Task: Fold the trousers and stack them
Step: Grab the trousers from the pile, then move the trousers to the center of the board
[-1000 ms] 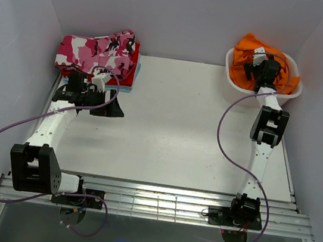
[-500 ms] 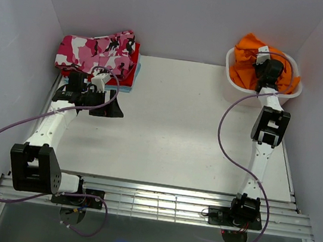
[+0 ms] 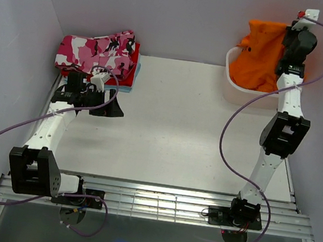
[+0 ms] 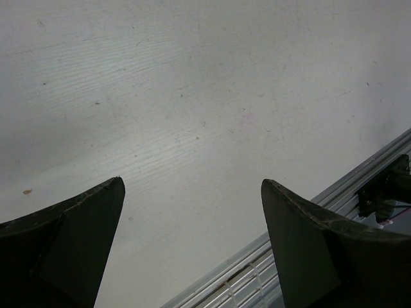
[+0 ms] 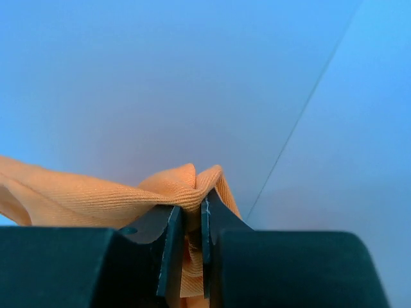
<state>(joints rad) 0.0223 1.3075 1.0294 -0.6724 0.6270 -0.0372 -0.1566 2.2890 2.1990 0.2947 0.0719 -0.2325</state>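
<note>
Right wrist, trousers [image 5: 70, 196] pinched in right tool [image 5: 191, 213] (fold above)

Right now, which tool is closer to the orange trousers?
The right one. The right tool pinches the trousers above the white tub; the left tool hangs open across the table, beside the camouflage garment.

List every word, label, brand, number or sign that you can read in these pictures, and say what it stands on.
There is none to read: the trousers, the white tub, the camouflage garment and the table carry no visible writing in any view.
</note>
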